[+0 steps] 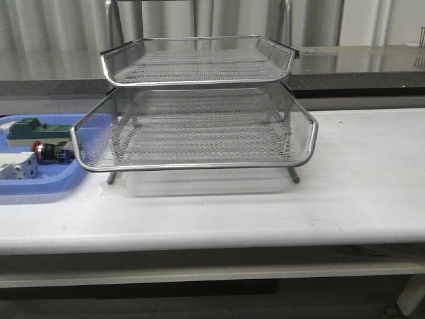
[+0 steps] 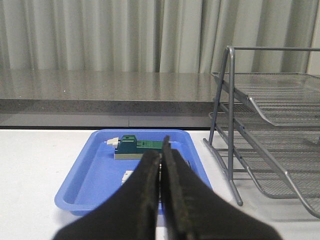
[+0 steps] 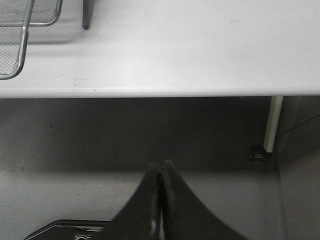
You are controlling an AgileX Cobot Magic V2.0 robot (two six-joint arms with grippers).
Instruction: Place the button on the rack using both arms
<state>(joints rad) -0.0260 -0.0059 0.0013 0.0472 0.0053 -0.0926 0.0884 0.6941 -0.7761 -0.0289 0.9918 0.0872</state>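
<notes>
Left gripper (image 2: 161,165): fingers pressed together, nothing between them, level, pointing forward. Right gripper (image 3: 161,172): fingers also together, holding nothing, tilted downward. Neither arm visible in front view.

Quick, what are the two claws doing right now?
Left claw: closed, holding nothing.
Right claw: closed, holding nothing.

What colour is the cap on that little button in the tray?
Red, on the button; the front view shows it best.
</notes>
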